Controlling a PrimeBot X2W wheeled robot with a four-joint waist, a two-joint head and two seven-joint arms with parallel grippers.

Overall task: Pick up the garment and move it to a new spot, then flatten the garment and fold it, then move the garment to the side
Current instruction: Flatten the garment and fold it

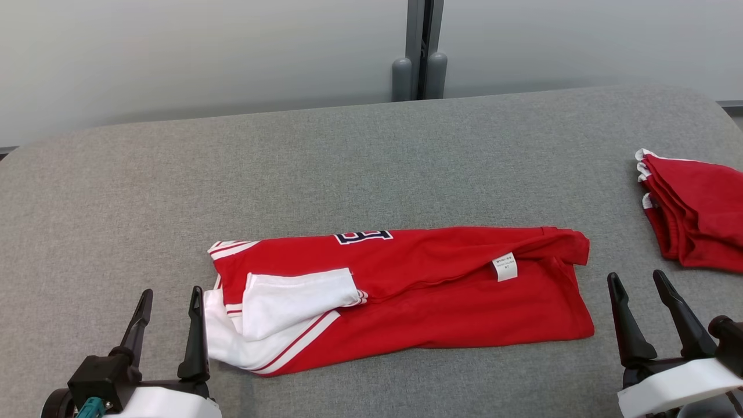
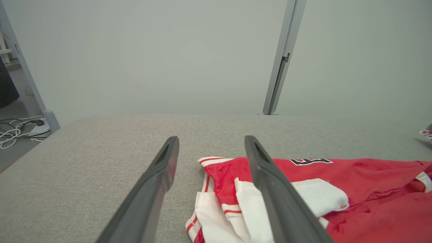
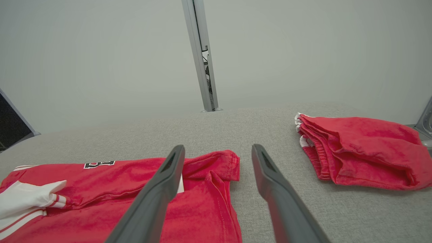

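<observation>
The garment (image 1: 441,302) lies on the grey table (image 1: 348,151), in the lower middle of the head view. It is red and folded into a long strip that runs from left to right. At its left end a white sleeve (image 1: 296,299) with red stripes lies on top of the red part. A small white tag (image 1: 504,266) shows near its right end. A dark and white mark (image 1: 363,236) shows at its top edge.

The left gripper (image 1: 172,291) is at the lower left of the head view. Its two fingers are wide apart and hold nothing. One finger is just beside the white end of the garment; I cannot tell if it touches. In the left wrist view that finger crosses in front of the garment, and the other is over bare table.

The right gripper (image 1: 635,274) is at the lower right. Its fingers are wide apart too and hold nothing. It is near the right end of the garment.

A red pile (image 1: 696,215) of cloth sits at the right edge of the head view, well apart from the garment. A grey post (image 1: 419,52) stands at the top middle, behind the table, with a pale wall (image 1: 174,52) on each side. White cables (image 2: 15,130) lie on the floor at the left edge of the left wrist view.
</observation>
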